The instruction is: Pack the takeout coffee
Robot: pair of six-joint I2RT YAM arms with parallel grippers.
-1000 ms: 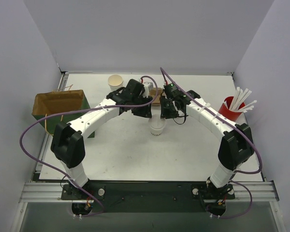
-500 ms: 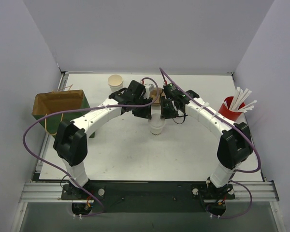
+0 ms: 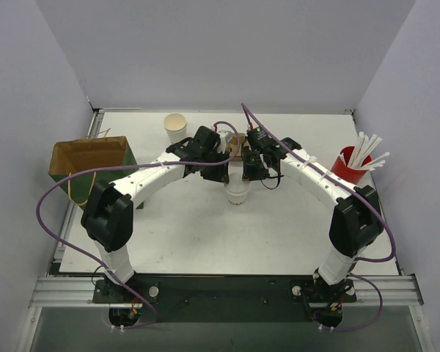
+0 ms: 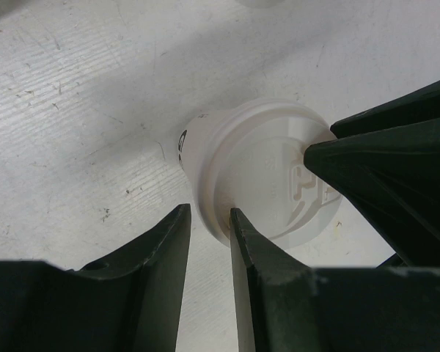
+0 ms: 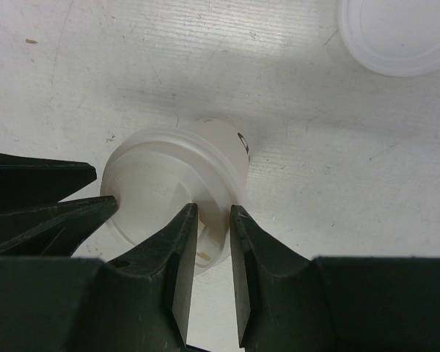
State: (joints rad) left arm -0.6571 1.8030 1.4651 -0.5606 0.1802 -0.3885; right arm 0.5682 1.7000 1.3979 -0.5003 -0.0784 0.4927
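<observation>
Lidded cup stood upright mid-table, between the two wrists. From above, its far side was covered by the gripper heads. A small dark mark on the cup wall was too small to read.

Lid sat on the cup. I couldn't tell whether it was seated all the way round, as fingers covered both sides of the rim.

Left gripper: jaws nearly closed, astride the lid's rim on one side. I couldn't tell whether the pads actually clamped it.

Right gripper: jaws narrow on the opposite side, pinching the lid's rim, which filled the gap between the pads.

Spare lid lay flat on the table near the cup, cut off by the frame's top edge.

Open cup, no lid, stood toward the far edge, well apart from the lidded one.

Brown carrier was mostly hidden behind the two wrists, with only a patch showing.

Paper bag stood at the left edge, mouth open, contents not visible. Red cup of white straws stood at the right.

Versus a second earlier, the lidded cup was in almost the same spot, shifted only slightly. Both wrists had barely moved sideways. The left arm's elbow had swung slightly inward. Open cup, bag and red cup were unchanged.
</observation>
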